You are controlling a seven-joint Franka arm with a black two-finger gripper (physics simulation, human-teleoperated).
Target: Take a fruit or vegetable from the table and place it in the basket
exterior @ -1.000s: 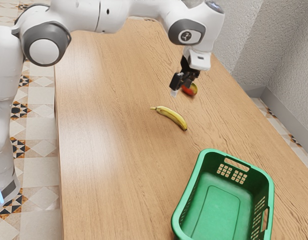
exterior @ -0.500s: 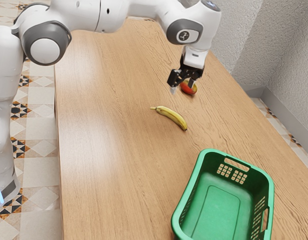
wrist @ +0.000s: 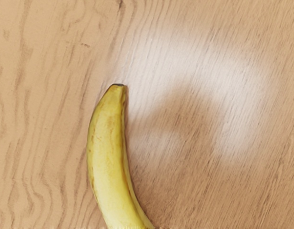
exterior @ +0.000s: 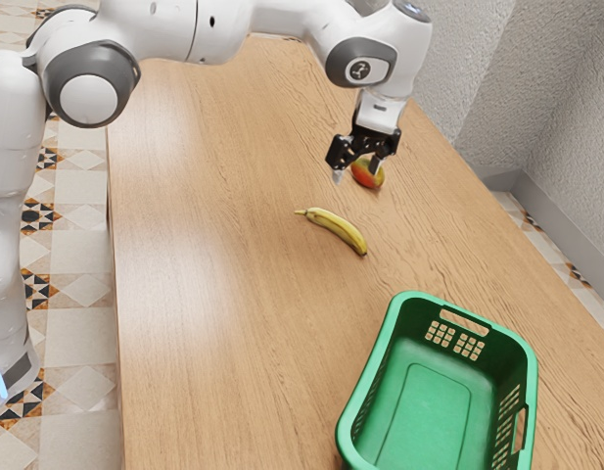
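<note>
Your table (exterior: 204,294) runs wide from the banana (exterior: 336,231) to its long edge, toward the exterior view's left; the basket (exterior: 383,338) stands apart from the banana, your gripper (exterior: 357,172) hangs near it, jaws apart, and the red-yellow fruit (exterior: 366,178) lies near it.

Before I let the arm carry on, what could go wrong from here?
The open fingers aren't around the curved banana yet; an off-centre grip might let it swing or slip. In the exterior view they partly cover the red-and-yellow fruit, so their clearance from it is hard to judge. The basket has a raised rim that could catch a low carry.
</note>
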